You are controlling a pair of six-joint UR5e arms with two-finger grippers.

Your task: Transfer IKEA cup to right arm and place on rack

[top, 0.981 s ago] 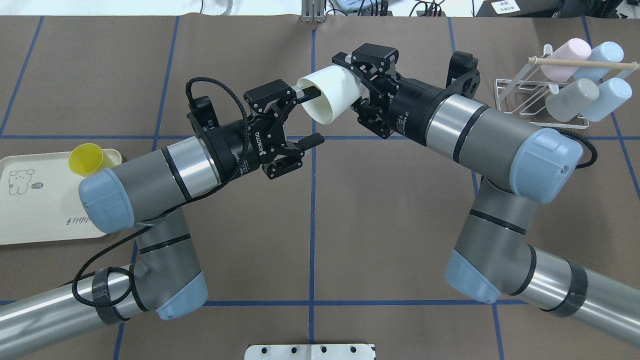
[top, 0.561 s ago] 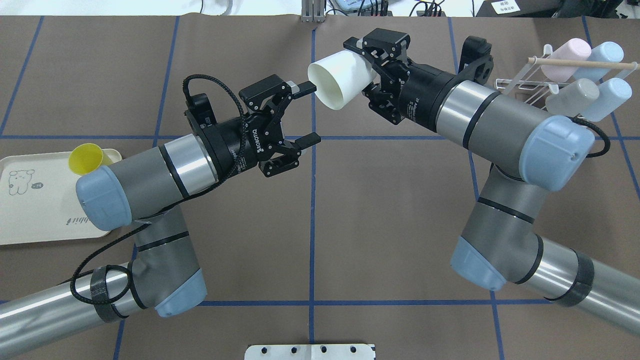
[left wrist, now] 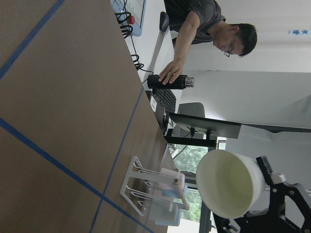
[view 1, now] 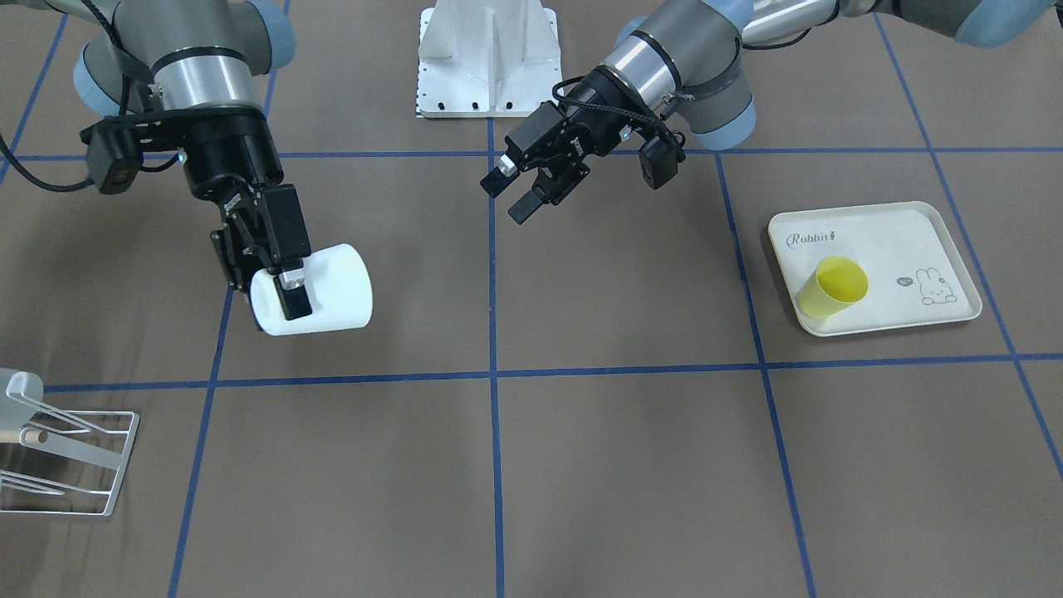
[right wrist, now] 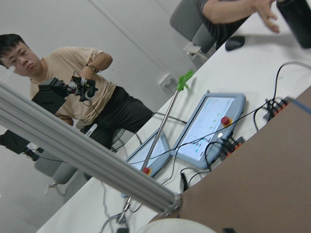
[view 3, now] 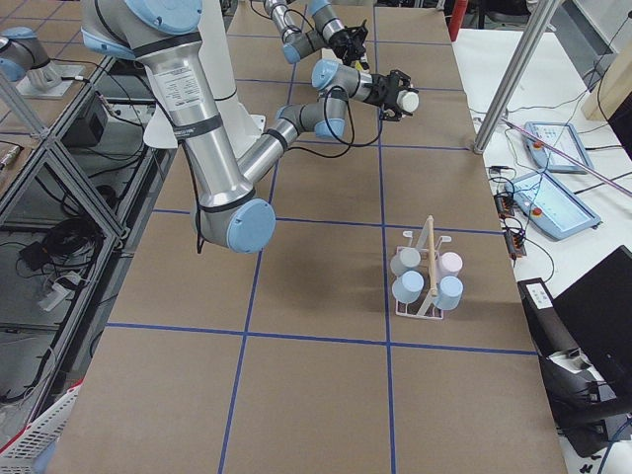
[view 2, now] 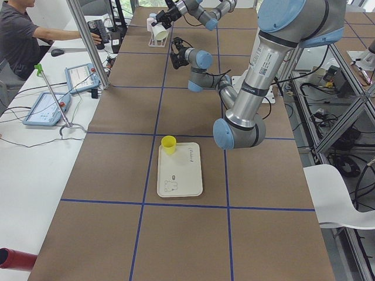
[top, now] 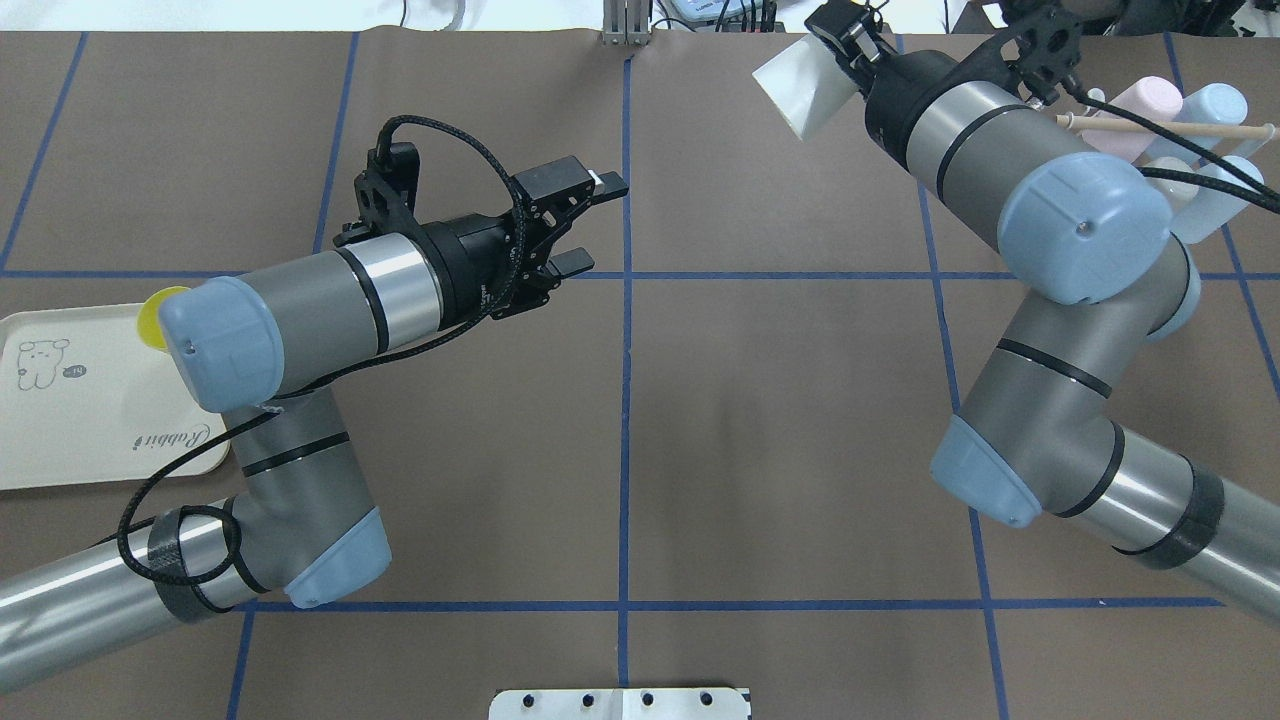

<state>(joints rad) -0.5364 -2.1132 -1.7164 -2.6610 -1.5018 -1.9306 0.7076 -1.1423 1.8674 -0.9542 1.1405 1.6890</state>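
The white IKEA cup (view 1: 328, 291) lies sideways in the air, its mouth turned back toward the table's middle. My right gripper (view 1: 289, 292) is shut on its base end. From overhead the cup (top: 798, 85) is at the far side, left of the rack (top: 1150, 128), with the right gripper (top: 838, 58) partly hidden behind the right arm (top: 1010, 150). My left gripper (top: 590, 225) is open and holds nothing, well apart from the cup. The left wrist view shows the cup's mouth (left wrist: 228, 187) and the rack (left wrist: 146, 189) beyond it.
The rack (view 3: 425, 281) carries pink, grey and light-blue cups. A yellow cup (view 1: 833, 286) stands on the cream rabbit-print tray (view 1: 913, 241) on my left side. The robot's white base (view 1: 486, 58) is between the arms. Operators sit at the desk beyond the table's far edge.
The right arm has swung the white cup away from the left gripper, to the right and farther back toward the rack. The left gripper stayed open and drew back slightly.
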